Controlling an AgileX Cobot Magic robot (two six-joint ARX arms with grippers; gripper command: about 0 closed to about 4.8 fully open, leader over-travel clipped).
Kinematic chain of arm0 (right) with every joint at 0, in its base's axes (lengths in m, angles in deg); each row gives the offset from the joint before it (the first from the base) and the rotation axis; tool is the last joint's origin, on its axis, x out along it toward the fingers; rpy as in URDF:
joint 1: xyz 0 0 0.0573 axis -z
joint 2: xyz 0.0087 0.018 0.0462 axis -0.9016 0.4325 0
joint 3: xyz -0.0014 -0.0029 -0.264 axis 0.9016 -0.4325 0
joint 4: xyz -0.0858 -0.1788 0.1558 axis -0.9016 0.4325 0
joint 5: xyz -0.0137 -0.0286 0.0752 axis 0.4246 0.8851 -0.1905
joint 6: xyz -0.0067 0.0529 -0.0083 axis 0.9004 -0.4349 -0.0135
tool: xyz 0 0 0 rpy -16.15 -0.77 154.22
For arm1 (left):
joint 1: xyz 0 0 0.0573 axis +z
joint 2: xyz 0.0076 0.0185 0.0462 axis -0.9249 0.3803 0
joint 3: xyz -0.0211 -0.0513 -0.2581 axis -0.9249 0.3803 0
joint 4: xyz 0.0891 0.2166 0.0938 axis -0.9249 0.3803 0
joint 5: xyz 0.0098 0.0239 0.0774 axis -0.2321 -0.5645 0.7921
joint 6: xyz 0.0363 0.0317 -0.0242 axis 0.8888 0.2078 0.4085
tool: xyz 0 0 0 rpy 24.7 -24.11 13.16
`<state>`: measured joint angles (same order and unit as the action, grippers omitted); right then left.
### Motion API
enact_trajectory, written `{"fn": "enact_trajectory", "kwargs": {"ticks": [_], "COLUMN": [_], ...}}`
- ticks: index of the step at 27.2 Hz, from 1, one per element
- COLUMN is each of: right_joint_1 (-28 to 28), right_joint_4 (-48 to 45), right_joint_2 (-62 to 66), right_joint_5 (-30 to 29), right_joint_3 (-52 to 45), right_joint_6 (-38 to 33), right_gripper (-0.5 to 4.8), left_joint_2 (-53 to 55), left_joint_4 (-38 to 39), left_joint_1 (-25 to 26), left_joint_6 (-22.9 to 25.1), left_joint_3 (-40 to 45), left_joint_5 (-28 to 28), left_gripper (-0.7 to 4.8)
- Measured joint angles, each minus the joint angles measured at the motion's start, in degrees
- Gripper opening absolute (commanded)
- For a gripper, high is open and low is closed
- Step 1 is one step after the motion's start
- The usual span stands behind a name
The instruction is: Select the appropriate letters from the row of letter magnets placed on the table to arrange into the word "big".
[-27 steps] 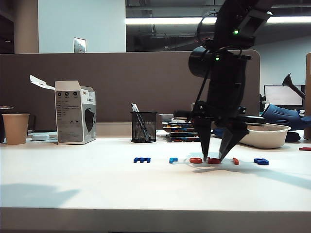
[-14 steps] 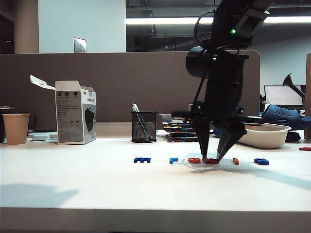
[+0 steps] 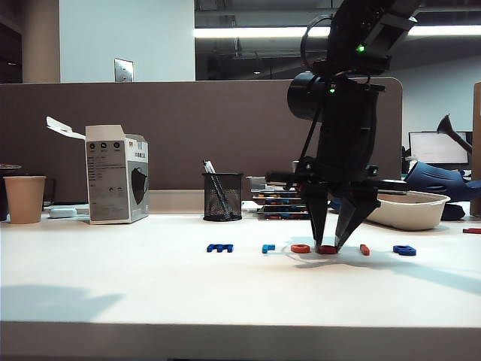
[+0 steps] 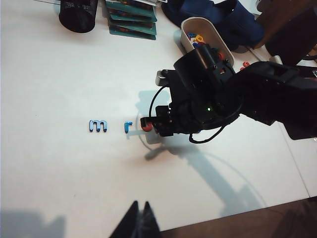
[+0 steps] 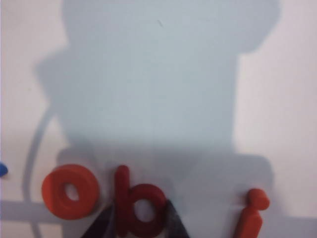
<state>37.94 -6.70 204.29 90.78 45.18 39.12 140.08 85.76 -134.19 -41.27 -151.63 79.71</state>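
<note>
The row of letter magnets lies on the white table (image 3: 150,286): dark blue m (image 3: 220,247), small light-blue piece (image 3: 268,248), orange ring (image 3: 301,248), dark red b (image 3: 328,250), orange i (image 3: 364,250), dark blue g (image 3: 404,250). My right gripper (image 3: 329,244) points straight down with a finger on each side of the b (image 5: 141,208), pressing its sides while it lies flat. The ring (image 5: 70,192) and the i (image 5: 252,213) flank it. My left gripper (image 4: 139,206) hovers shut and empty over bare table near the front edge, and it is out of the exterior view.
A black mesh pen cup (image 3: 222,196), a grey-and-white carton (image 3: 116,174) and a paper cup (image 3: 24,198) stand along the back. A white bowl (image 3: 409,210) with spare letters sits at the back right, beside stacked books (image 3: 279,204).
The right gripper's fingers have drawn together onto the b. The arm shifted slightly left early on and then held still, and the b and ring shifted slightly left with it.
</note>
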Motion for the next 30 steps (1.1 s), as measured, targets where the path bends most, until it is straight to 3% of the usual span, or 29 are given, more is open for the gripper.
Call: {"fn": "enact_trajectory", "kwargs": {"ticks": [17,30], "right_joint_1": [0.0,-0.2], "right_joint_4": [-0.3,5.1], "right_joint_2": [0.0,-0.8], "right_joint_5": [0.0,-0.1], "right_joint_3": [0.0,-0.1], "right_joint_6": [0.0,0.0], "right_gripper": [0.90,0.90], "left_joint_2": [0.0,0.0], "left_joint_4": [0.0,0.0], "left_joint_1": [0.0,0.0], "left_joint_6": [0.0,0.0], "left_joint_3": [0.0,0.0], "left_joint_5": [0.0,0.0], "left_gripper": [-0.05,-0.05]}}
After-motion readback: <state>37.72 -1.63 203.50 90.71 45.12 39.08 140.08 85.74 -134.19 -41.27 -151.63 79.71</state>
